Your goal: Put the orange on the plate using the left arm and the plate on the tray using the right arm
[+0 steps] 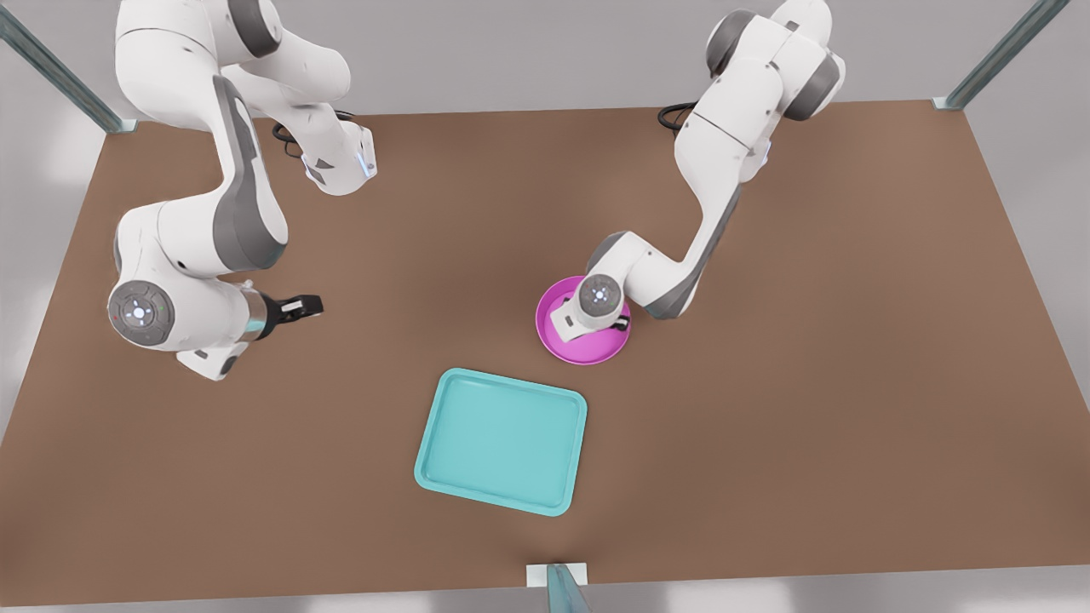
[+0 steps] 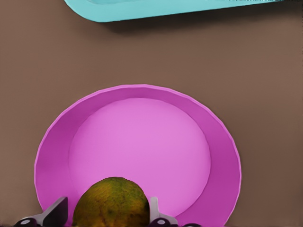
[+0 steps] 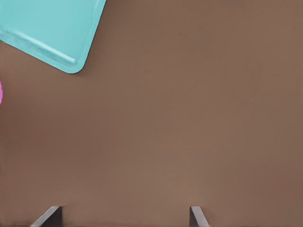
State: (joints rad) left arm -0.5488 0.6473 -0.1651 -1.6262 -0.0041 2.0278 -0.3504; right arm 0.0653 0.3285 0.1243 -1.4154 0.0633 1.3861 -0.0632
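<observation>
While the left gripper (image 2: 108,218) clasps the orange (image 2: 111,202) over plate (image 2: 222,156) | right gripper (image 1: 308,306) spread, waiting over table (image 3: 189,132).

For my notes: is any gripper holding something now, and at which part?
The left gripper, above the round pink plate, holds the bumpy yellow-green orange by its two sides. The right gripper is open, holding nothing.

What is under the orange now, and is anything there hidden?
Under the orange, held in the left claw, lies the pink plate, bare inside. The orange itself covers part of the plate's floor. The right claw waits open over the table.
</observation>
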